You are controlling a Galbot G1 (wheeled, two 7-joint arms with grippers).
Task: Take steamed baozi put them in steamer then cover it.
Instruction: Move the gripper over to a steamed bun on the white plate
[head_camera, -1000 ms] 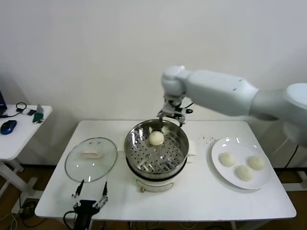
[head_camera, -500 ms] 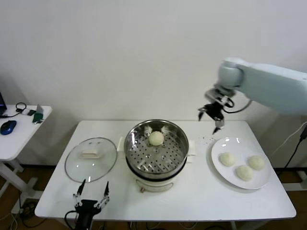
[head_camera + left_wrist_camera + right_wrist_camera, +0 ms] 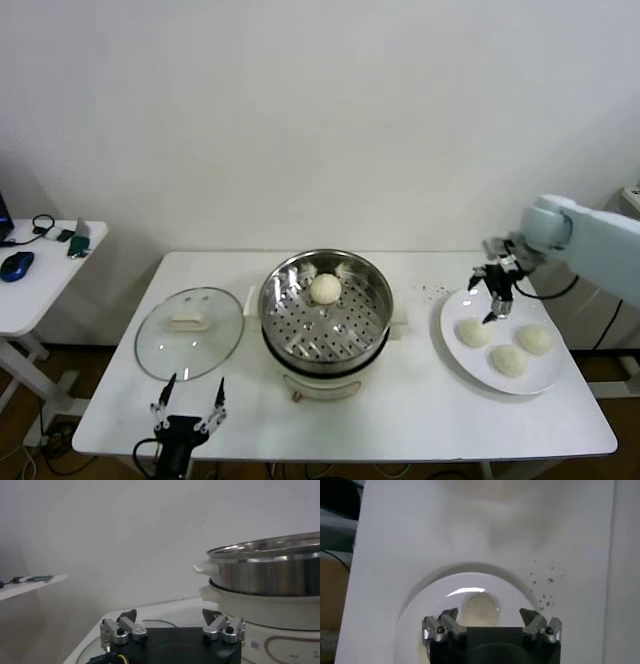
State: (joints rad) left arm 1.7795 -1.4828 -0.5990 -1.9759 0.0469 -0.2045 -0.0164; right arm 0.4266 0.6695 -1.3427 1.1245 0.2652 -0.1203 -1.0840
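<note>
Since a moment ago the right gripper (image 3: 492, 297) is moved from the steamer (image 3: 326, 313), where one baozi (image 3: 325, 288) sits, to the plate (image 3: 455, 335), fingers apart, and must be lowered onto the nearest bun (image 3: 473, 332).

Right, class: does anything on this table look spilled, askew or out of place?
Only a scatter of dark specks on the white table, between the steamer and the plate; they look like crumbs. Nothing else stands out.
</note>
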